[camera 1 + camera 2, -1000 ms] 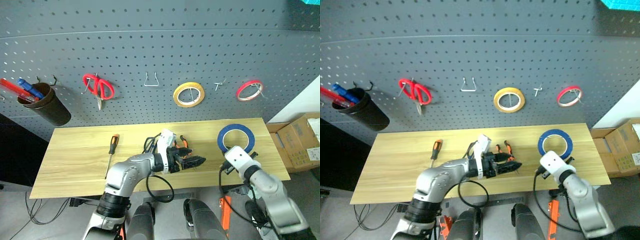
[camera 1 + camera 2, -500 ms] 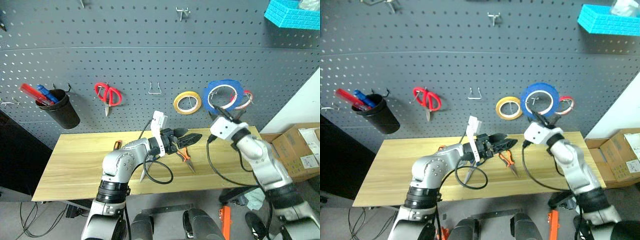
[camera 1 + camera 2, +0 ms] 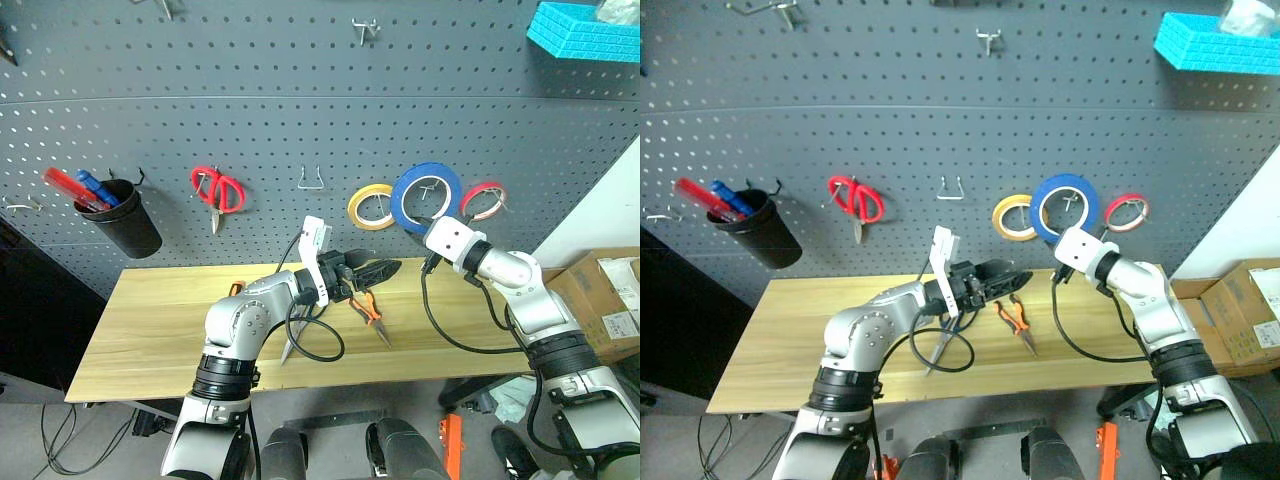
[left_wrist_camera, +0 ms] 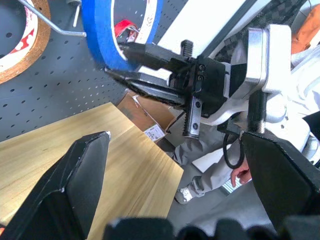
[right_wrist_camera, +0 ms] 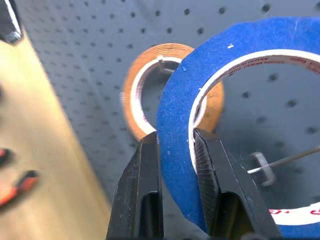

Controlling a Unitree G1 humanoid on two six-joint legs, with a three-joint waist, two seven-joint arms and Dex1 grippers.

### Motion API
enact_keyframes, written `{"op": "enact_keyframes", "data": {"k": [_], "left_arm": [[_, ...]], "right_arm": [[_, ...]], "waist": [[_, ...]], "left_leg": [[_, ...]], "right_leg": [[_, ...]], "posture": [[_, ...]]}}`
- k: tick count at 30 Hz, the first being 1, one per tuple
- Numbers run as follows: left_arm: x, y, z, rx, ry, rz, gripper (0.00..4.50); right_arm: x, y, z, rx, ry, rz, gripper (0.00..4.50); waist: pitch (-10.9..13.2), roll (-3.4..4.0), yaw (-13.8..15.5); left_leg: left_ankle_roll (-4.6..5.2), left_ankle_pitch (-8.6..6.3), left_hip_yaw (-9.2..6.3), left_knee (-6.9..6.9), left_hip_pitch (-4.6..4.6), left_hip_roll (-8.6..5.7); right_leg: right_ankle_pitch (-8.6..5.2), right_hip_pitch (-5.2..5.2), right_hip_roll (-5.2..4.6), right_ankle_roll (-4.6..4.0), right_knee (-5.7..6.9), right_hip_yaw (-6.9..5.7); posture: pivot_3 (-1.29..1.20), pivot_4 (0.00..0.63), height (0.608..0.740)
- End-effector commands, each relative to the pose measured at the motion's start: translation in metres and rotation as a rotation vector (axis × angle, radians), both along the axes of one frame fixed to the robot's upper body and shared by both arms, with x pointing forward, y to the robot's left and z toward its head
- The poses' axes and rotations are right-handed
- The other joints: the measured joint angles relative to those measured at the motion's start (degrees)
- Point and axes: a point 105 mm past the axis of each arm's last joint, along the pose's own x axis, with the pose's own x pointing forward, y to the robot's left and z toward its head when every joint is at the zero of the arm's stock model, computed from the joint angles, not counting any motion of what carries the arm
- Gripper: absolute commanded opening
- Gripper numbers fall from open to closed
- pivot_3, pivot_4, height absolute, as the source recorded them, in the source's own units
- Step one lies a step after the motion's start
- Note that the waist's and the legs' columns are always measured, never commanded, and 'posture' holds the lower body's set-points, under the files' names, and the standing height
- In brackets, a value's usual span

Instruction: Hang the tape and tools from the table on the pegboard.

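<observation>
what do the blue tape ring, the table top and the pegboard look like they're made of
Blue tape: likely matte paper or vinyl, flat blue face with a whitish inner edge, held by the right hand.
Table: pale wood or wood-look laminate, with visible plank grain.
Pegboard: dark grey painted panel, possibly metal, with an even hole grid.

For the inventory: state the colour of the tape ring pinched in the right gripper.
Blue tape ring, with a white inner face; clearest in the right wrist view.
</observation>
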Motion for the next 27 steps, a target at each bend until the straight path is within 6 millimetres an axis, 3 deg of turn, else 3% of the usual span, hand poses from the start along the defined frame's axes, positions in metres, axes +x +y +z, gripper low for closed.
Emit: {"op": "enact_keyframes", "data": {"k": [1,13,19,27], "left_arm": [[-0.001,0.0,0.011,-0.031,-0.038,-0.007,4.5],[0.005,-0.002,0.014,-0.036,-0.045,-0.01,4.5],[0.005,-0.002,0.013,-0.03,-0.05,-0.012,4.5],[0.001,0.001,0.009,-0.022,-0.043,-0.002,4.5]], "right_arm": [[0.003,-0.01,0.009,0.081,0.057,-0.029,0.55],[0.005,-0.009,0.018,0.076,0.017,-0.033,0.55],[0.005,-0.009,0.003,0.086,0.116,-0.043,0.55],[-0.004,-0.015,-0.007,0.114,0.122,-0.091,3.1]], "waist": [[-0.2,0.01,0.0],[-0.3,0.21,0.0],[-0.4,0.24,0.0],[-0.4,0.25,0.0]], "left_leg": [[0.0,0.0,0.0,0.0,0.06,0.0],[0.03,0.02,0.01,0.0,0.11,0.0],[0.04,0.02,0.02,0.01,0.14,0.0],[0.04,0.02,0.02,0.01,0.13,-0.01]], "right_leg": [[0.0,0.06,0.01,0.0,0.01,0.0],[0.0,0.09,0.02,0.0,0.03,0.01],[0.01,0.09,0.02,-0.01,0.07,0.03],[0.01,0.09,0.02,-0.01,0.07,0.03]], "posture": [[0.02,0.059,0.74],[0.01,0.061,0.74],[0.02,0.064,0.74],[0.02,0.075,0.74]]}}
